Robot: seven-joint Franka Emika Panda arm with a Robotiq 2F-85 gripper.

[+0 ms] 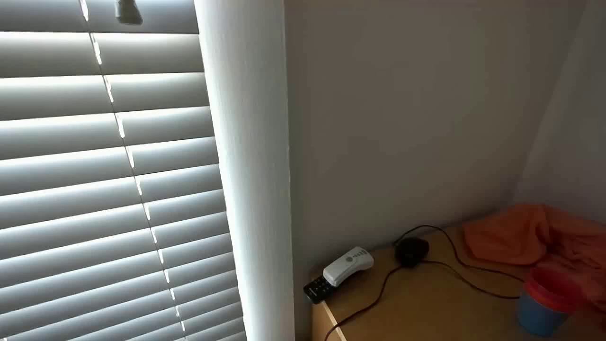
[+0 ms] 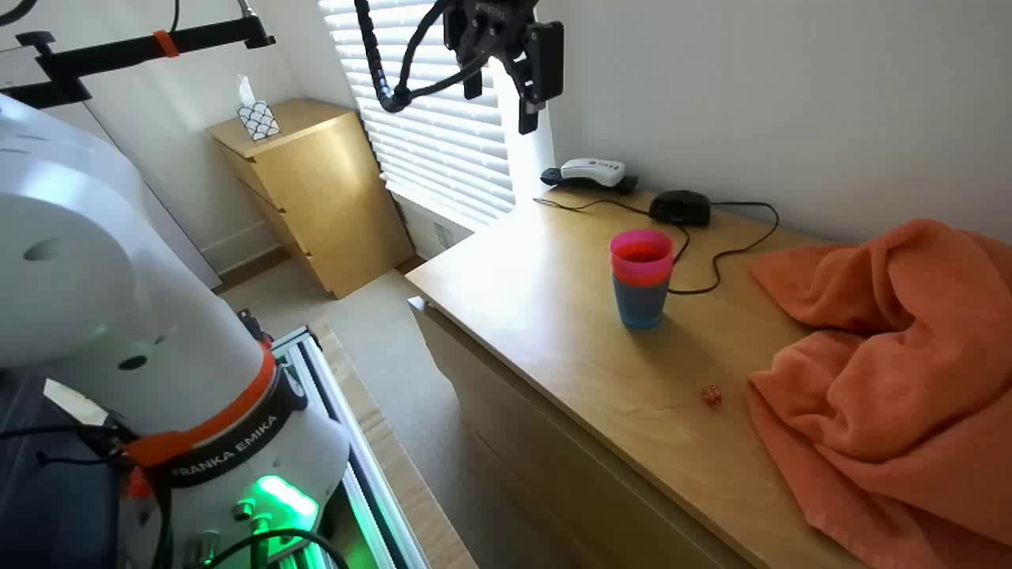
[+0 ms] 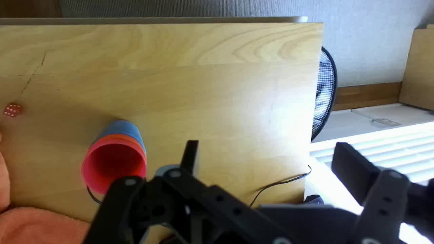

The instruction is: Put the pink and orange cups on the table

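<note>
Three cups (image 1: 549, 300) stood nested upright on the table (image 3: 220, 84): the pink cup (image 3: 115, 162) on top, the orange cup (image 2: 642, 280) under it, the blue cup (image 3: 123, 128) lowest. The stack lay lower than the gripper (image 3: 266, 159) and outside its nearer finger (image 3: 189, 156), leftward in the wrist view. The gripper was spread wide, holding nothing. The next move probably called for a sideways shift, then a descent; how tightly the rims fitted was hard to tell.

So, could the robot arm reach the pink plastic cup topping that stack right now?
Probably yes: nothing covers the pink plastic cup, the crumpled orange cloth lies apart from it, and the black two-fingered tool hangs open. It would need to come across and down first.
</note>
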